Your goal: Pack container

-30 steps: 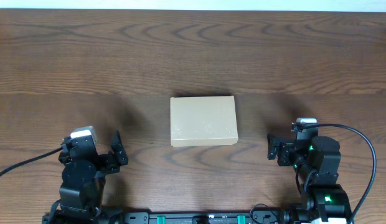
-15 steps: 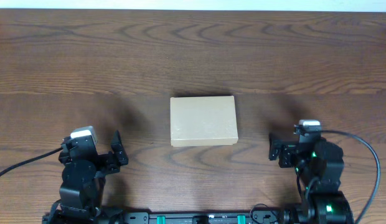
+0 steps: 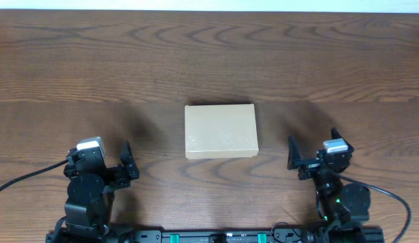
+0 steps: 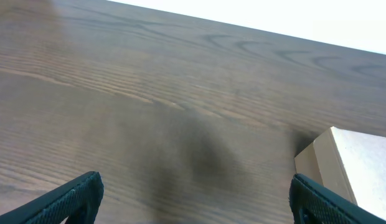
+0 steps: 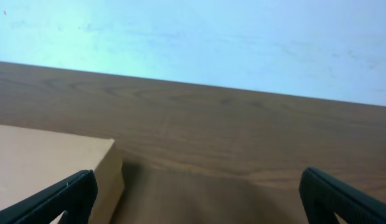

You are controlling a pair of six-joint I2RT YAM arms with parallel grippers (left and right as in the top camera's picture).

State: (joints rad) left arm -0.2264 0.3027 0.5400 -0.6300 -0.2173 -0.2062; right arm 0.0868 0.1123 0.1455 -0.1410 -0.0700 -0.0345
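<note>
The container (image 3: pixel 220 131) is a tan cardboard box lying flat at the table's middle, its lid shut. Its corner shows at the right of the left wrist view (image 4: pixel 355 163) and at the left of the right wrist view (image 5: pixel 50 165). My left gripper (image 3: pixel 127 162) is open and empty near the front edge, left of the box. My right gripper (image 3: pixel 311 154) is open and empty near the front edge, right of the box. No pens are in view.
The dark wooden table (image 3: pixel 209 54) stretches behind and beside the box. A pale wall stands beyond the table's far edge in the right wrist view (image 5: pixel 193 37). Cables trail from both arm bases at the front.
My right arm has risen and turned, and its fingers now spread wide. The left arm and the box have not moved.
</note>
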